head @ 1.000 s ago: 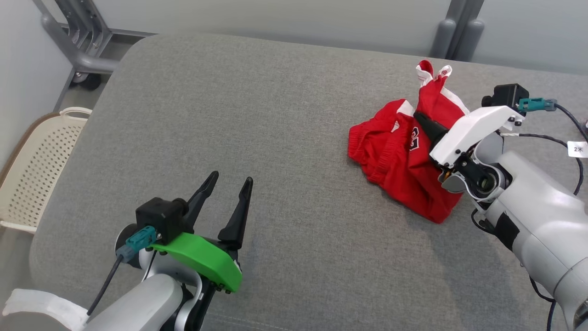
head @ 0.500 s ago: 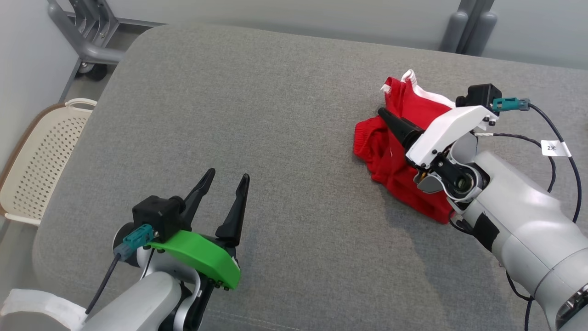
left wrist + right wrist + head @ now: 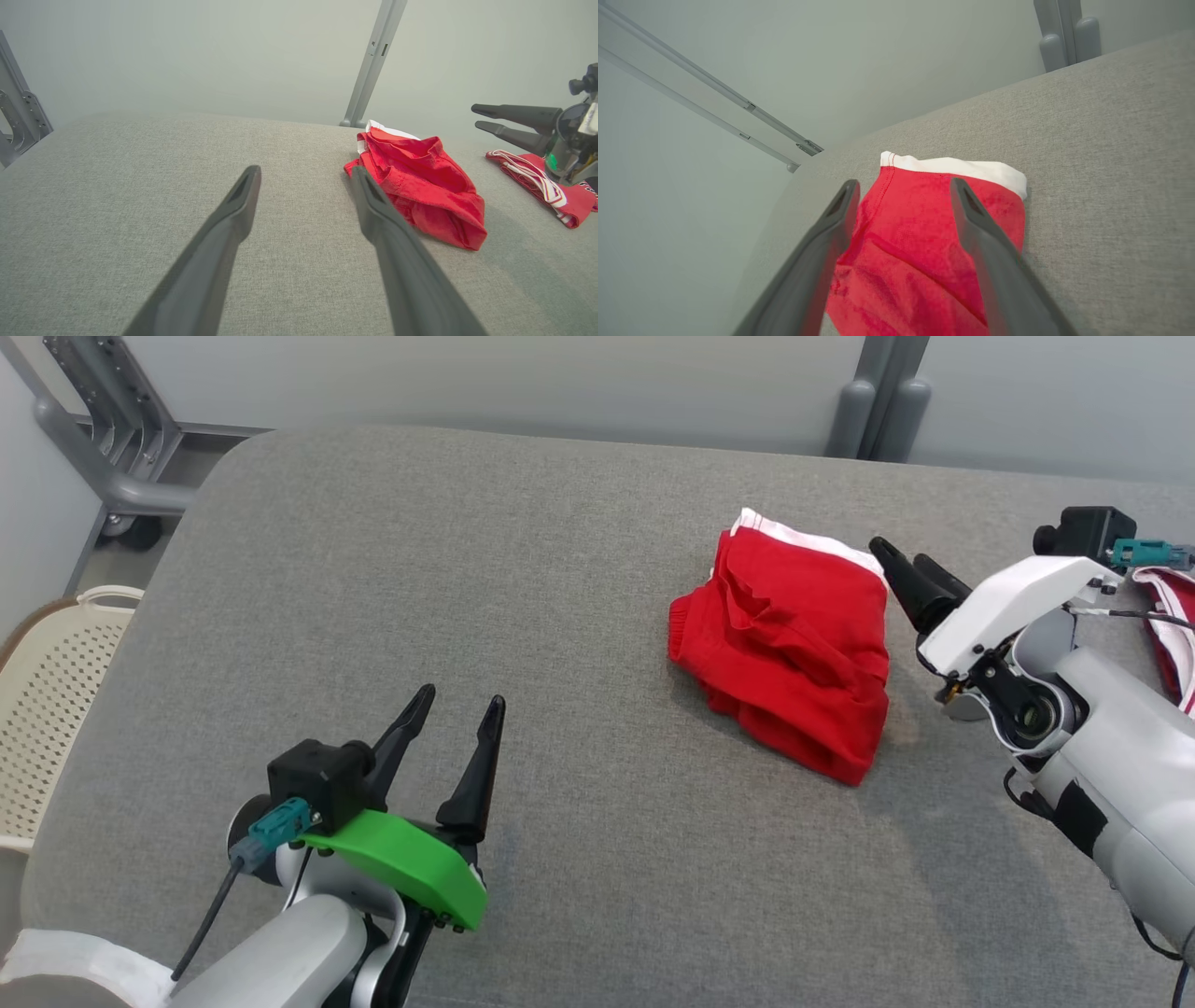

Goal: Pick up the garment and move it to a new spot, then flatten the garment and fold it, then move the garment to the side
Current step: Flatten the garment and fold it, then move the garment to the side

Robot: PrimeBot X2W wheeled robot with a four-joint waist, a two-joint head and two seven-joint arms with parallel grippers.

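The garment [image 3: 784, 653] is a red piece with a white band, lying crumpled in a heap on the grey padded table [image 3: 467, 569]. It shows in the left wrist view [image 3: 420, 182] and the right wrist view [image 3: 915, 242] too. My right gripper [image 3: 901, 553] hovers just right of the heap, open, its fingers pointing over the cloth with nothing between them [image 3: 904, 184]. From the left wrist, that gripper [image 3: 481, 116] is seen raised above the table. My left gripper [image 3: 462, 696] stands open and empty near the front left, well apart from the garment [image 3: 304, 170].
A second red and white cloth [image 3: 1172, 625] lies at the table's right edge, behind my right arm [image 3: 537, 186]. A cream perforated basket [image 3: 47, 691] stands on the floor to the left. A grey metal frame [image 3: 112, 476] stands at the back left.
My right gripper opened and let go of the garment, which dropped into a lower heap. The gripper then drew back to the right. The head camera shifted. The left arm stayed put.
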